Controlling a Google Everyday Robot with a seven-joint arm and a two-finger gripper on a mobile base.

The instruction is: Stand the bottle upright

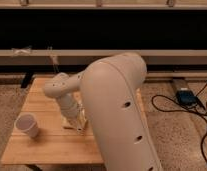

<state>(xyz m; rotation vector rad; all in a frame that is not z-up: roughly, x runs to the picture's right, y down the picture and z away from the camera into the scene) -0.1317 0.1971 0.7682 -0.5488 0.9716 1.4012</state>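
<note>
Gripper [75,121] of mine is hovering low over the table [47,145]; I cannot tell if it is clamping. Bottle is not showing upright.

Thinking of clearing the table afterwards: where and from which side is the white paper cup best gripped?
Probably its side wall just under the rim, coming in level from the side facing the arm. The white paper cup stands upright, mouth up, on the wooden table, its tapered wall free of other things. The gripper is low over the tabletop, apart from the cup.
</note>
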